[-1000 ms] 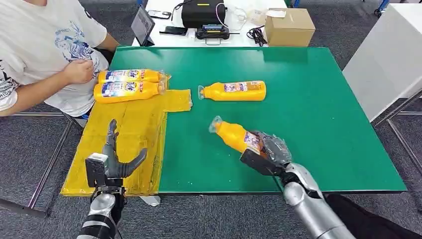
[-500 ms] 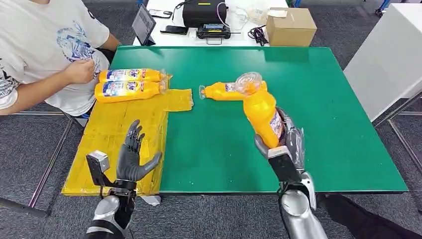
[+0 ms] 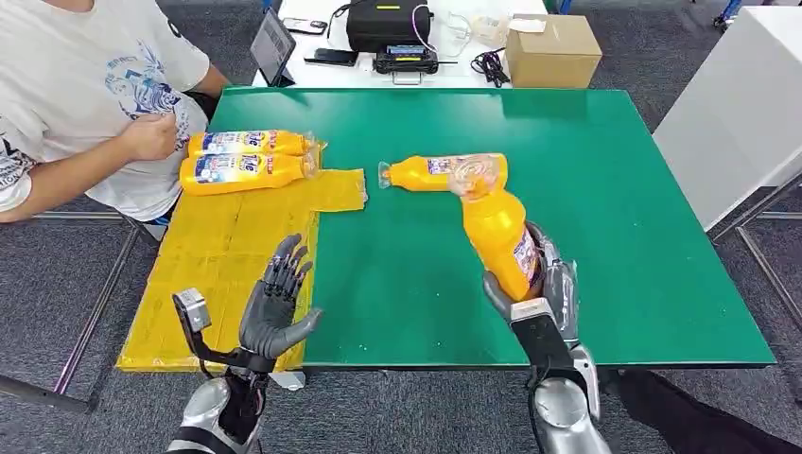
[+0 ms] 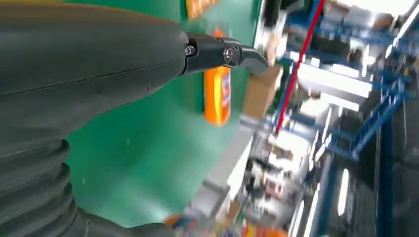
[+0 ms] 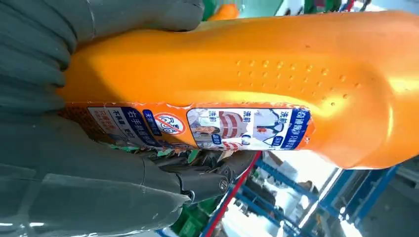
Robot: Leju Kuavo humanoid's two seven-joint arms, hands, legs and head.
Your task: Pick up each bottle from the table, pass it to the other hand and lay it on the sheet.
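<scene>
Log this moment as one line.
right robot hand: holds orange bottle raised | left robot hand: open, above yellow sheet edge | two bottles on sheet | one bottle on table

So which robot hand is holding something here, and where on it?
The right robot hand grips an orange bottle around its lower, labelled body, cap end up. The left robot hand holds nothing.

One orange bottle (image 3: 498, 241) is held nearly upright above the green bench (image 3: 643, 246). Another bottle (image 3: 433, 173) is laid flat on the bench. Two bottles (image 3: 244, 158) are laid side by side on the yellow sheet (image 3: 222, 274).
</scene>
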